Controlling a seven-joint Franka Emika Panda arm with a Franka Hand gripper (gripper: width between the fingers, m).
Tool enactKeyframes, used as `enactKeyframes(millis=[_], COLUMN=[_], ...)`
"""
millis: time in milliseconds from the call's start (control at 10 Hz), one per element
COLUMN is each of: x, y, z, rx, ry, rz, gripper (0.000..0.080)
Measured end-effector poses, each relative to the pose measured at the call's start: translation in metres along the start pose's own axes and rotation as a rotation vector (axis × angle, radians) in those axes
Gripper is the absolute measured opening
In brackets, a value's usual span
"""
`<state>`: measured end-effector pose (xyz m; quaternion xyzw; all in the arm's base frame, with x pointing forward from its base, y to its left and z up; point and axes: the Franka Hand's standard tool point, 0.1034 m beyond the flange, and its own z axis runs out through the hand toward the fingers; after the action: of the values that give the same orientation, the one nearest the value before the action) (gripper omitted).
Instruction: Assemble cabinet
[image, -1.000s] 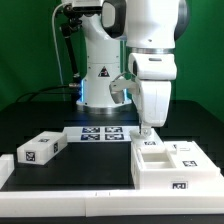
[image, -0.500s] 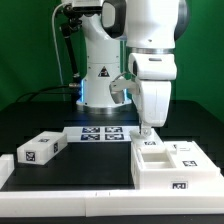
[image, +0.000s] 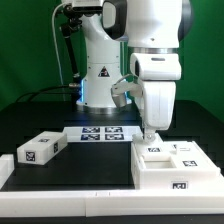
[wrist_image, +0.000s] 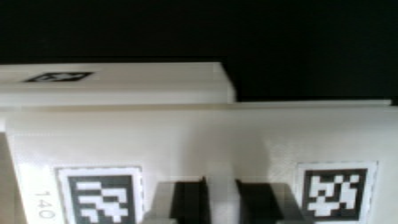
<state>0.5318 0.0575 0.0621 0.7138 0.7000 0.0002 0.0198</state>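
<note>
The cabinet (image: 160, 172) is a white boxy body lying at the exterior view's right, with tagged white panels on its upper side. My gripper (image: 150, 133) reaches straight down onto its back left corner. In the wrist view the two dark fingers (wrist_image: 182, 205) stand close together, and my gripper (wrist_image: 217, 203) is shut on a thin white strip of a cabinet panel (wrist_image: 125, 120). Square tags (wrist_image: 98, 195) flank the fingers on that panel. Another tagged white face (wrist_image: 107, 80) lies beyond it.
A loose white block (image: 38, 150) with tags lies at the exterior view's left on the black table. The marker board (image: 100, 134) lies flat behind it, in front of the robot base (image: 100, 75). A white rim (image: 60, 205) runs along the table's front.
The arm and gripper have shifted slightly towards the exterior view's right, and the gripped panel with them. The jaws have stayed shut.
</note>
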Motion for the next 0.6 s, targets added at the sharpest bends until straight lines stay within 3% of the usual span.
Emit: enactKeyframes(millis=[500,600], x=[0.001,0.001], y=[0.047,0.048], z=[0.002,0.002], rx=[-0.025,-0.017], ry=[0.007,0.003], rz=[-0.005,-0.005], gripper=[0.0069,0.0069])
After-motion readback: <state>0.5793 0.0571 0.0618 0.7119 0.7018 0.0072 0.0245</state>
